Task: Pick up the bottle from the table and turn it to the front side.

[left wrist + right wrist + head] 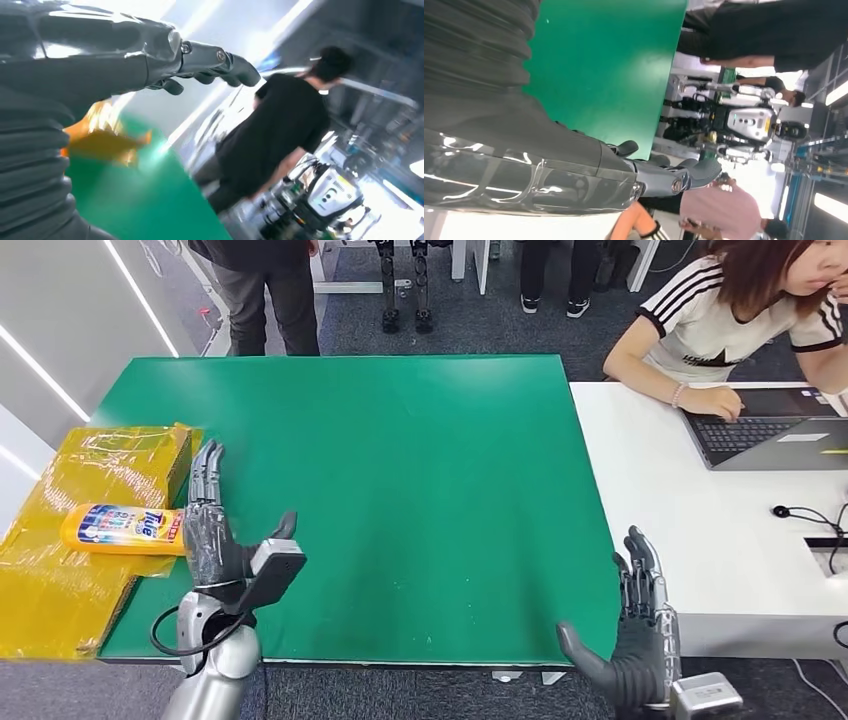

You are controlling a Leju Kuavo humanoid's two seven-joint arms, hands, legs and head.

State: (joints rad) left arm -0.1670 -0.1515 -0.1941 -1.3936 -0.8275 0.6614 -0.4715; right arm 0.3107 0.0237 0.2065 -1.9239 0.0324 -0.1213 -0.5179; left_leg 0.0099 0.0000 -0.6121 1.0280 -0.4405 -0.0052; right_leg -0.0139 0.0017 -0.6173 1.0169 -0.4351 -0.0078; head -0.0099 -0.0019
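An orange bottle (122, 529) with a blue and white label lies on its side on a yellow wrapped box (60, 570) at the table's left edge. Its red-printed end points toward my left hand (212, 530). That hand stands just right of that end with fingers straight and close together, holding nothing; whether it touches the bottle is unclear. In the left wrist view the left hand (150, 55) has its fingers stretched out. My right hand (635, 625) hangs at the green table's (400, 480) near right corner, fingers extended and empty, and the right hand (624, 175) looks the same from its wrist.
A white desk (680, 520) adjoins the green table on the right, where a seated person (730, 310) types on a laptop (770, 430). Another person in black (265, 290) stands beyond the far edge. Cables lie on the white desk.
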